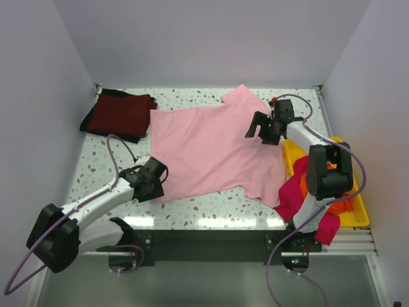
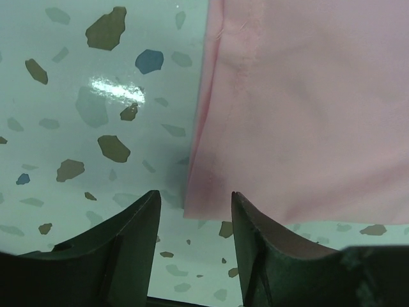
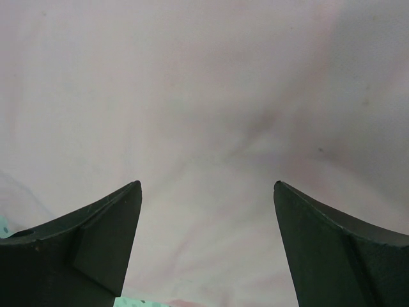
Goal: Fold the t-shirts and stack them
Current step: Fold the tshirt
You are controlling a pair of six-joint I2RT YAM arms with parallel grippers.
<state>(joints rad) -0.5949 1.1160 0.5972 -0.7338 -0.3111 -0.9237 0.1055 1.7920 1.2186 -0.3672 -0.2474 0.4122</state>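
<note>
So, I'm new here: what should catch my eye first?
The pale pink t-shirt spread across the middle of the table, with the left gripper open at its near corner and the right gripper open over it. A magenta tee spills from the yellow tray on the right.

The black tee [image 1: 85, 125] shows only as dark edges under the maroon tee [image 1: 121, 114]. The right arm [image 1: 326, 169], the heaped magenta tee [image 1: 293, 192] and the orange tee [image 1: 343, 206] cover most of the yellow tray [image 1: 359, 216]. How those two tees lie cannot be told. In the right wrist view the pink tee [image 3: 204, 96] runs past the top and both sides.
</note>
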